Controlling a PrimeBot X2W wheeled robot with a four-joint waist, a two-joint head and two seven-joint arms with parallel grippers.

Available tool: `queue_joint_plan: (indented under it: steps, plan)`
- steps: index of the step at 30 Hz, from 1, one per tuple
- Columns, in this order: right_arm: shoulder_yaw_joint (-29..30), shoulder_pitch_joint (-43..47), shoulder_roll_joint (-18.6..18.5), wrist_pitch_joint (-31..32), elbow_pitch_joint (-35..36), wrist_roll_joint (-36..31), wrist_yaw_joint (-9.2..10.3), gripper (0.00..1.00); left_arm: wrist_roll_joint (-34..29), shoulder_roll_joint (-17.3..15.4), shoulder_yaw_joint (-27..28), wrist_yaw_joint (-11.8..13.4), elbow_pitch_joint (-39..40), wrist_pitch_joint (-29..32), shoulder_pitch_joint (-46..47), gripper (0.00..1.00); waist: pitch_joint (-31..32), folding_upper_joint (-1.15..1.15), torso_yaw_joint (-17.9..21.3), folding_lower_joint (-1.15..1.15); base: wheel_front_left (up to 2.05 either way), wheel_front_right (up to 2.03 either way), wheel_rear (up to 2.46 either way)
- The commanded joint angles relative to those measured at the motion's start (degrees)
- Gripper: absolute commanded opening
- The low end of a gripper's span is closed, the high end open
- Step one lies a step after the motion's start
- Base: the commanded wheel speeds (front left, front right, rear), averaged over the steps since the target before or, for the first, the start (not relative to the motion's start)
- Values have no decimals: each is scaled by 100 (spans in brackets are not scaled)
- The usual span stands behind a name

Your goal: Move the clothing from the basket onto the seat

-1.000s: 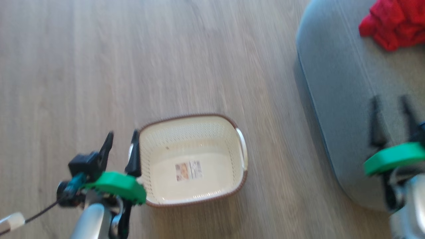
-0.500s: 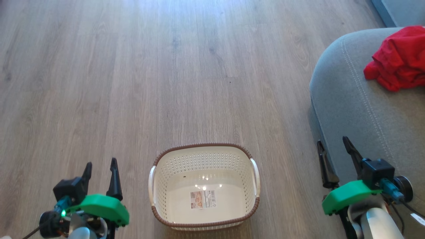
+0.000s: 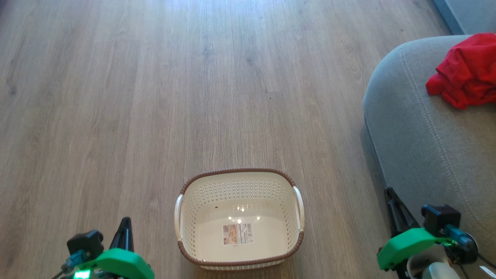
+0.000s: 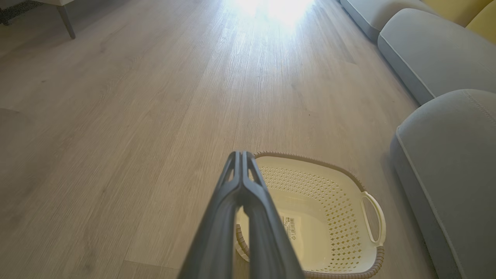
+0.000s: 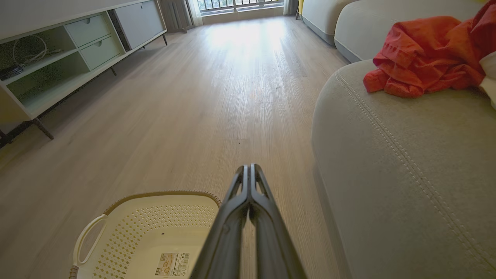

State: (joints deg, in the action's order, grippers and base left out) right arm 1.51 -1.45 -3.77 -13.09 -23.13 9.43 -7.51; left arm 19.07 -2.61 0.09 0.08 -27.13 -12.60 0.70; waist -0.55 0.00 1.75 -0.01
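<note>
Red clothing (image 3: 465, 73) is seen bunched at the upper right of the head view, resting on the grey seat (image 3: 418, 135). The cream basket (image 3: 236, 171) is found at lower centre on the wood floor (image 3: 155, 97), near the seat. Nothing but a paper label (image 3: 237, 234) is seen inside it.

Left end effector (image 4: 241, 155): fingers are pressed together in its wrist view, and nothing is held. It is placed at the lower left of the head view.

Right end effector (image 5: 248, 167): likewise closed and empty, at the lower right by the seat's edge.

Judgement: the transfer step appears complete, and no garment is left to be fetched. The next move, if any, calls for a check of the basket interior, with both arms held clear of the rim.
</note>
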Motion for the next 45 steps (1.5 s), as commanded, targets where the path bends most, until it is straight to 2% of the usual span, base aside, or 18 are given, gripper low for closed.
queue_joint_plan:
  steps: [1,45]
  plan:
    - [43,-224,4,26,208,125,0,0,107,-21,65,-46,194,20,253,0,-1,0,-1,1,0,0,0]
    - [203,-305,37,745,489,3213,1,0,2838,-23,268,-315,631,721,352,0,13,0,-67,1,0,0,0]
